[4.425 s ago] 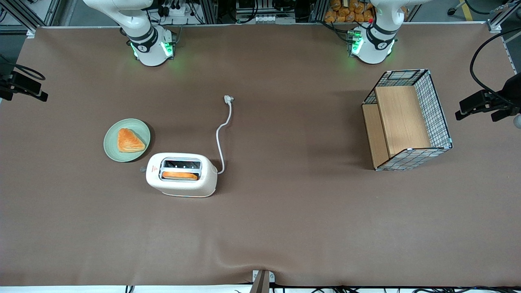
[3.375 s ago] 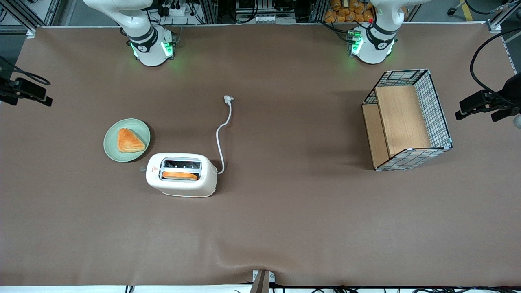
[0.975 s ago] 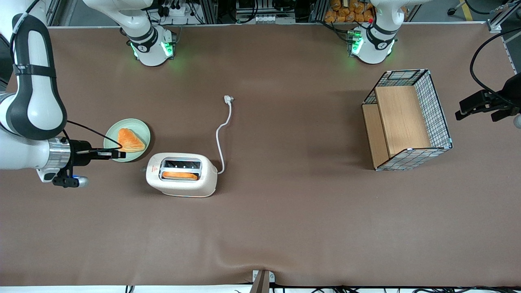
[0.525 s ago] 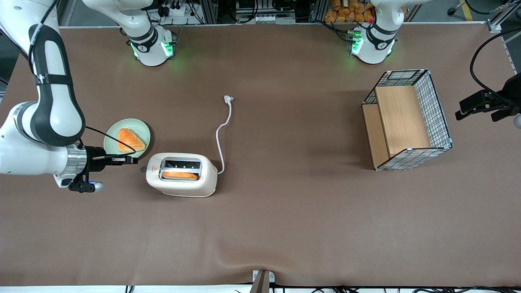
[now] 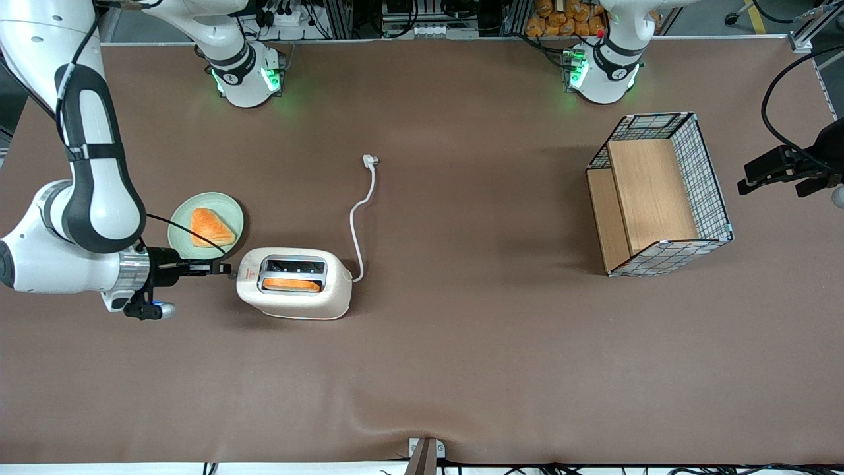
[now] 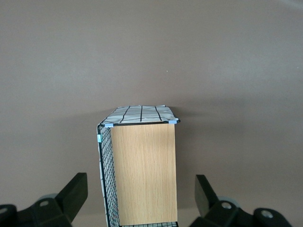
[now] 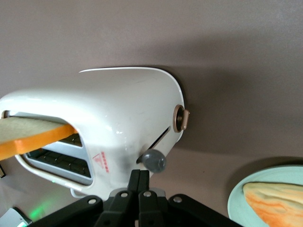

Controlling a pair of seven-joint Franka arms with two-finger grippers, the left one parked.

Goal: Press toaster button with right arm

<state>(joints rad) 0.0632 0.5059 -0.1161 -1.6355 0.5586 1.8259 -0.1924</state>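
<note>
The cream toaster [image 5: 293, 285] stands on the brown table with a slice of toast [image 5: 291, 284] in the slot nearer the front camera. Its small grey button [image 7: 154, 161] sticks out of the narrow side that faces the working arm's end of the table. The right arm's gripper [image 5: 224, 268] is shut and empty. It points steeply down at that narrow side, its tips just short of the button. In the right wrist view the closed fingers [image 7: 140, 173] lie close beside the button, a small gap from the toaster [image 7: 118, 113].
A green plate [image 5: 217, 201] with a pastry [image 5: 210, 227] lies just farther from the front camera than the gripper. The toaster's white cord [image 5: 356, 218] trails away to its plug. A wire-and-wood basket [image 5: 659, 191] stands toward the parked arm's end.
The right arm came in from the working arm's end of the table. Its shut gripper moved past the plate toward the toaster's narrow side and is now at the button.
</note>
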